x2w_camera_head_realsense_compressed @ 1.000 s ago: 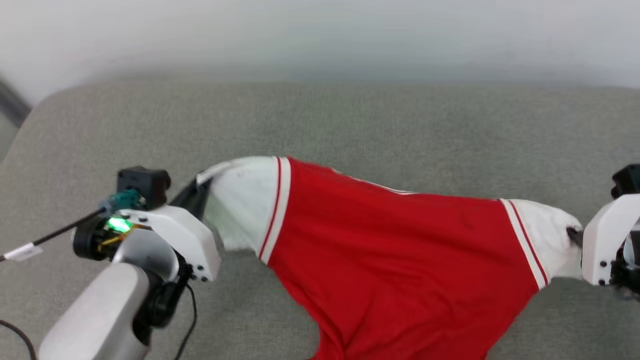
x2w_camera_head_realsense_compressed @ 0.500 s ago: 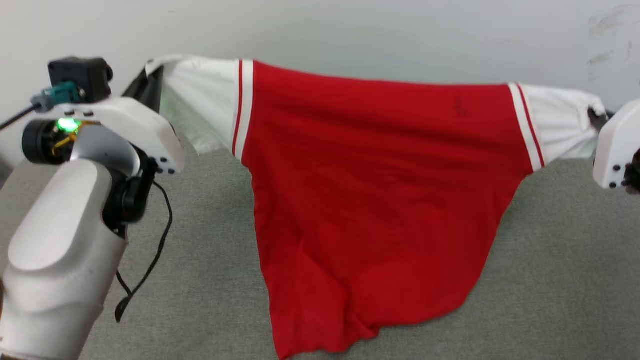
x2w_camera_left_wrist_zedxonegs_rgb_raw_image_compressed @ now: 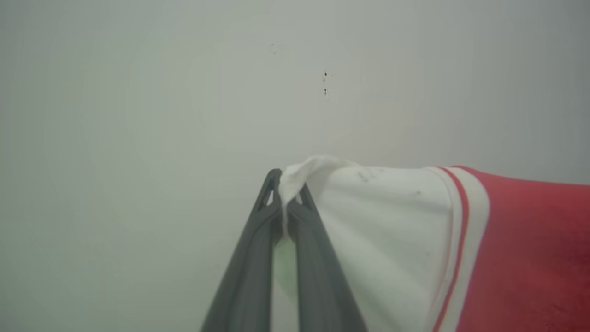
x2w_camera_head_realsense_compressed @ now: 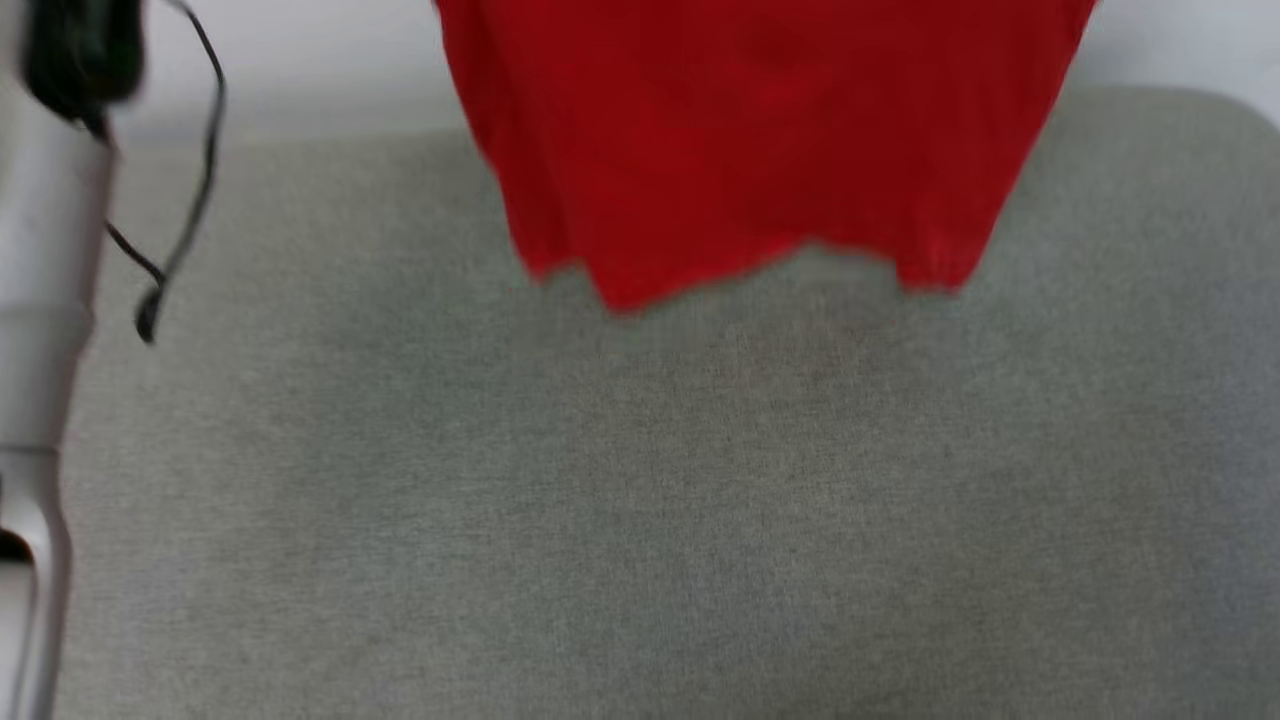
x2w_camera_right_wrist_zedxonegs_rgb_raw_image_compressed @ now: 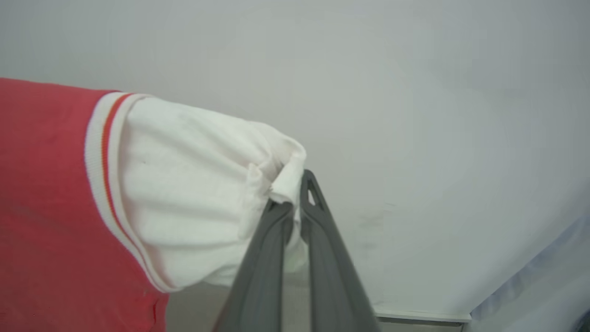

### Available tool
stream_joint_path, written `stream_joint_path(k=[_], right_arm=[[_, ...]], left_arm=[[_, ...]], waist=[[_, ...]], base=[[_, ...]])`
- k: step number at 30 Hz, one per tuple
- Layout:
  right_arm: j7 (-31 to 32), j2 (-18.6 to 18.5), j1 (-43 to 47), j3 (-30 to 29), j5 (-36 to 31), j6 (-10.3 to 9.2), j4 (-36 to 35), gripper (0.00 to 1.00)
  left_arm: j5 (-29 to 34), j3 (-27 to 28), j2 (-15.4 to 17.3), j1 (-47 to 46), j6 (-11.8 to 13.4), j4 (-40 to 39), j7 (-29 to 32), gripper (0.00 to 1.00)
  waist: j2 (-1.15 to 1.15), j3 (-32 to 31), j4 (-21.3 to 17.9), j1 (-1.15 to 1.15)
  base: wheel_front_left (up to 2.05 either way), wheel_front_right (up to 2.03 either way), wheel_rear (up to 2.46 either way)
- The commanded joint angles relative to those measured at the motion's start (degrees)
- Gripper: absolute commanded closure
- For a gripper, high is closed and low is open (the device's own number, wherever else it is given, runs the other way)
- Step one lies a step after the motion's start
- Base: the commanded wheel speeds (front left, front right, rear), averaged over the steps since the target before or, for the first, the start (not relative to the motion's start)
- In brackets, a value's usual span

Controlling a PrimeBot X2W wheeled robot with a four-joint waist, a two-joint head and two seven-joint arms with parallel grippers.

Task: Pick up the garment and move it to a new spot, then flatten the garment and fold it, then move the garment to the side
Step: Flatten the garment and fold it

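Two grippers hold the garment (x2w_camera_head_realsense_compressed: 760, 130) stretched by its sleeves above the grey tabletop (x2w_camera_head_realsense_compressed: 640, 500), its red hem hanging over the tabletop. The left gripper (x2w_camera_left_wrist_zedxonegs_rgb_raw_image_compressed: 286, 196) has its jaws pressed together on one white sleeve's edge. The right gripper (x2w_camera_right_wrist_zedxonegs_rgb_raw_image_compressed: 295, 196) has its jaws pinching the other sleeve's bunched cuff, above the tabletop.

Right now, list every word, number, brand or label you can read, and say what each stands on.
None can be read. The red thin-fabric jersey with white sleeves turns a plain side to the cameras: red cloth, striped trim, no number or lettering. The small dark specks on the pale wall are marks, not writing.
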Motion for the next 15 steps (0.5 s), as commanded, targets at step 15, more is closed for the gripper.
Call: stream_joint_path(k=[15], right_arm=[[-13.88, 1.17, -19.10, 6.08, 1.15, -0.08, 6.82, 1.00]], left_arm=[[2.60, 0.47, -0.12, -18.01, -2.56, 6.81, -7.01, 1.00]], waist=[[0.00, 19.78, -2.55, 0.00]], base=[[0.00, 0.00, 0.00]])
